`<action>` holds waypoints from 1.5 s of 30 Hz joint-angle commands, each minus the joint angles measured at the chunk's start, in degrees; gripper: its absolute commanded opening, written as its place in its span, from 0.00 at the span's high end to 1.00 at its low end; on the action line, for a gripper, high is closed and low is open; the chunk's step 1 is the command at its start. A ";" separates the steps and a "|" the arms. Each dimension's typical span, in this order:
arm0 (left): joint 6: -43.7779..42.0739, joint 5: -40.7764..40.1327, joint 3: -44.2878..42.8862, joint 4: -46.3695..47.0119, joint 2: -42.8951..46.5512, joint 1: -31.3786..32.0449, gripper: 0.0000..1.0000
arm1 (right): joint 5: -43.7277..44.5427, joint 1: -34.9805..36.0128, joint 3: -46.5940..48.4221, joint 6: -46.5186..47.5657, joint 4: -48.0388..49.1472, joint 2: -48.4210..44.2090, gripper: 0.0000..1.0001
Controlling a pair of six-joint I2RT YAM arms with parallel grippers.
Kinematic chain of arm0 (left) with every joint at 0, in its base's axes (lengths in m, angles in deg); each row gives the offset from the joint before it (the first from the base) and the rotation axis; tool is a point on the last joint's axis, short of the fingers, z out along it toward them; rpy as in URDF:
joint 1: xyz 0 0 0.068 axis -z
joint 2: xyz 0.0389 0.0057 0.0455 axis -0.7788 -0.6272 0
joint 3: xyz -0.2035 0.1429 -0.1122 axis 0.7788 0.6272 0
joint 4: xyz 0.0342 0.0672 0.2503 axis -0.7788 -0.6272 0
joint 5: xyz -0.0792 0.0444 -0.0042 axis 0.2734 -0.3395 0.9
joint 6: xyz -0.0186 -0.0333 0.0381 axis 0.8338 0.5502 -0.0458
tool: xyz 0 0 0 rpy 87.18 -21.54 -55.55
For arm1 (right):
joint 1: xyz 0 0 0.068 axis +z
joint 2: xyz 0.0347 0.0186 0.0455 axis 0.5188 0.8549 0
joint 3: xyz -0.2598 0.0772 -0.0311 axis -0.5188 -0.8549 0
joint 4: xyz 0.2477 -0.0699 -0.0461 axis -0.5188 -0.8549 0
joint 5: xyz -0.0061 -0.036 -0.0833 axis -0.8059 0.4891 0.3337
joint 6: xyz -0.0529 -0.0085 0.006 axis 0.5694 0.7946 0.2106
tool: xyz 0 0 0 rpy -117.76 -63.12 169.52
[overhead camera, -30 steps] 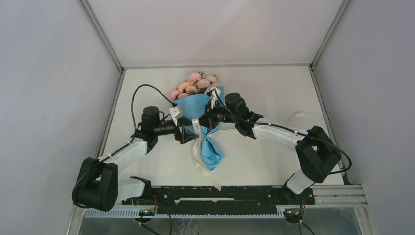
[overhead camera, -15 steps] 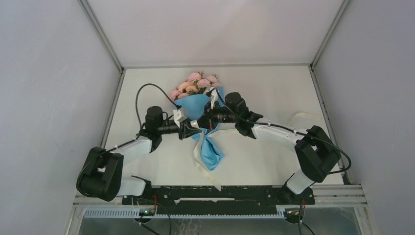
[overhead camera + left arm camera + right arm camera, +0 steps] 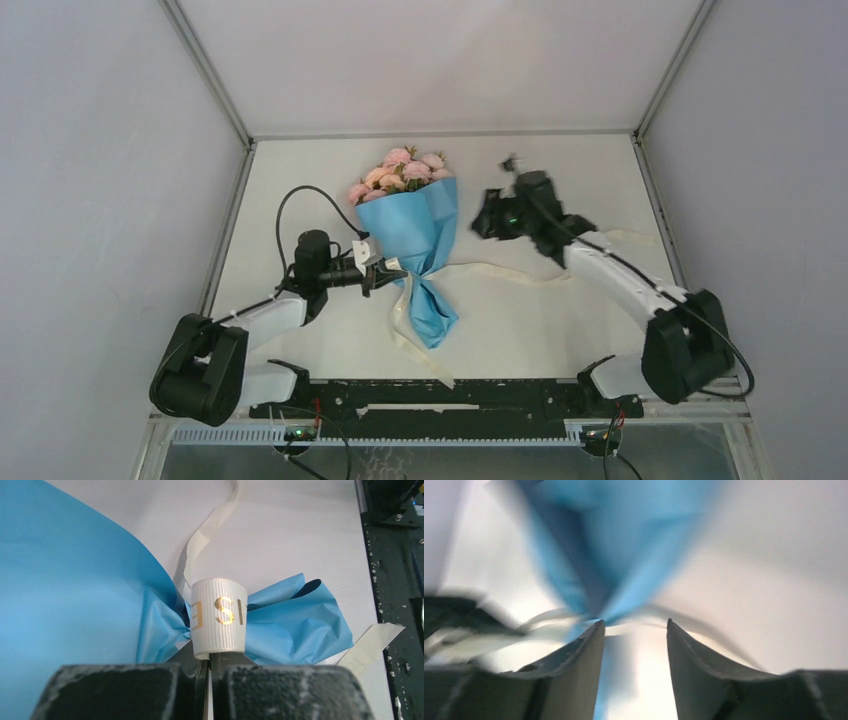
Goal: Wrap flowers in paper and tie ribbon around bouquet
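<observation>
The bouquet lies mid-table: pink flowers (image 3: 400,172) at the far end of a light-blue paper (image 3: 422,215) cone that pinches to a neck, then flares into a crumpled tail (image 3: 432,315). The cream ribbon (image 3: 500,272) trails right from the neck, and another length runs toward the near edge. My left gripper (image 3: 384,272) is shut on a ribbon (image 3: 219,617) loop with gold letters, just left of the neck; the left gripper (image 3: 210,662) has its jaws pressed together under that loop, with the paper (image 3: 75,580) behind. My right gripper (image 3: 486,220) hovers right of the cone, open and holding nothing. The right gripper (image 3: 635,622) faces the blurred blue paper (image 3: 624,545).
The far end of the cream ribbon lies by the right wall. A black rail (image 3: 450,395) runs along the near edge between the arm bases. Grey walls close in the table on the left, right and far sides.
My left gripper went from open to shut on the ribbon at the neck. My right gripper opened, let go and swung back to the right; a ribbon end now lies across the table.
</observation>
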 commanded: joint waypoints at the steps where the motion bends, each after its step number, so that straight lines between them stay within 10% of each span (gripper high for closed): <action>1: -8.12 -1.78 1.73 -1.32 2.69 0.24 1.00 | 27.56 -17.13 -1.02 -2.84 -26.79 -8.02 0.39; 9: -12.52 -2.65 3.22 -3.59 5.90 0.22 1.00 | 22.47 -35.78 -2.83 0.85 -24.34 -0.98 0.17; 24: -12.93 -2.17 3.45 -4.32 6.67 0.31 1.00 | 18.53 -43.69 7.61 3.41 -20.46 20.23 0.21; 29: -13.26 -2.27 2.94 -4.67 6.55 0.31 1.00 | 15.83 -45.06 11.24 4.87 -20.70 25.56 0.38; 34: -17.26 -1.89 3.07 -5.41 6.86 0.31 1.00 | 10.27 -46.75 16.10 6.74 -22.74 26.45 1.00; 39: -21.50 -1.48 3.56 -5.45 7.70 0.31 1.00 | -0.44 -41.18 15.38 10.04 -24.87 14.00 1.00; 45: -24.28 -0.89 4.45 -5.91 8.66 0.37 1.00 | -13.59 -13.45 14.82 8.74 -15.56 -7.11 1.00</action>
